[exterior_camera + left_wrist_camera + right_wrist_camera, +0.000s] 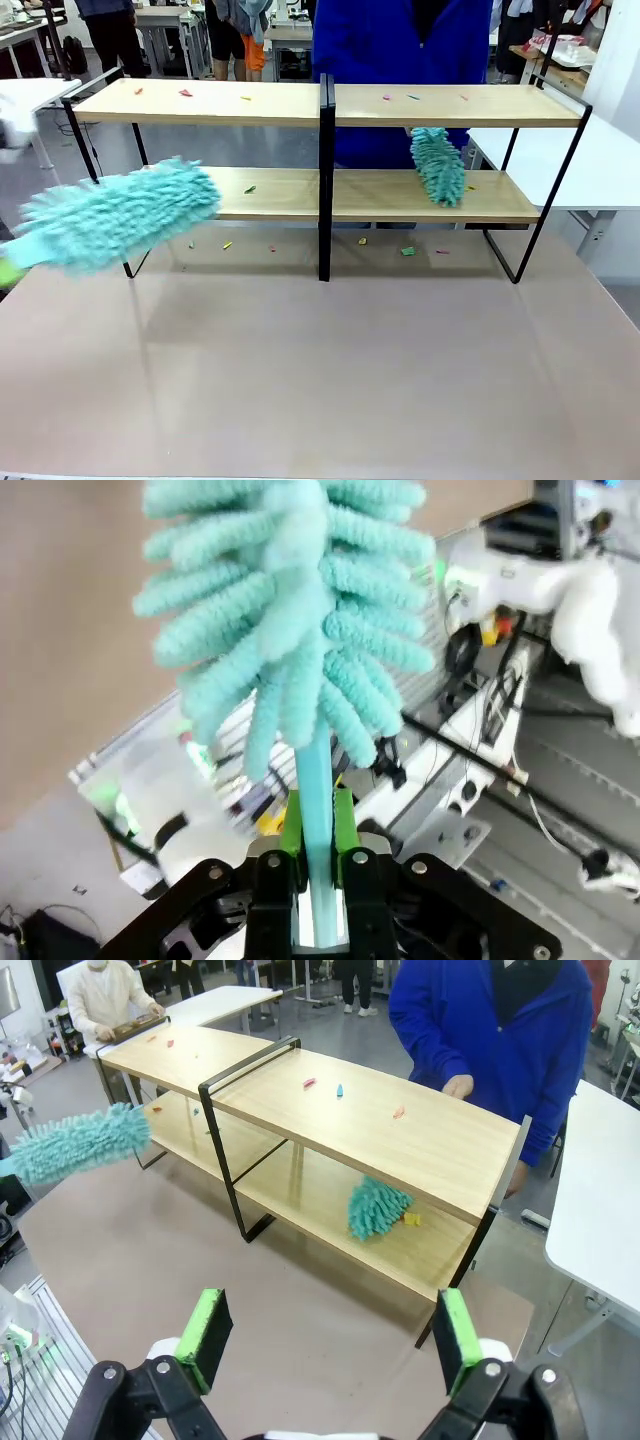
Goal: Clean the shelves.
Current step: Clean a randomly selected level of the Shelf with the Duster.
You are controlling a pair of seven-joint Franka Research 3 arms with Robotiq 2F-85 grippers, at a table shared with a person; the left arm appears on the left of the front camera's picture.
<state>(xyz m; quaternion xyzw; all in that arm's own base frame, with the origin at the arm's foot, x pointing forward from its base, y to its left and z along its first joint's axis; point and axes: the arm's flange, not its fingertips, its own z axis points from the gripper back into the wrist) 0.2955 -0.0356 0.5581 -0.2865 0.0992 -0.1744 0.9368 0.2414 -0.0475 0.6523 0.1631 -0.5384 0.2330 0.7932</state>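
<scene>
Front view: the light-wood, black-framed shelves [220, 102] stood on the far half of the bench [320, 370]. A fluffy teal duster [120, 215] hung blurred at their left end.

Left wrist view: the left gripper [317, 825] had its jaws clamped on the duster's smooth handle.

Right wrist view: the right gripper [330, 1330] hovered, tilted toward the shelves, jaws wide apart.

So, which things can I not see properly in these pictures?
1. Front view: the near duster is motion-blurred, and its handle is cut off by the left edge.
2. Front and right wrist views: the far duster has its handle, and whatever holds it, hidden behind the upper board of the shelves.
3. Front view: the coloured scraps are too small to identify.
</scene>
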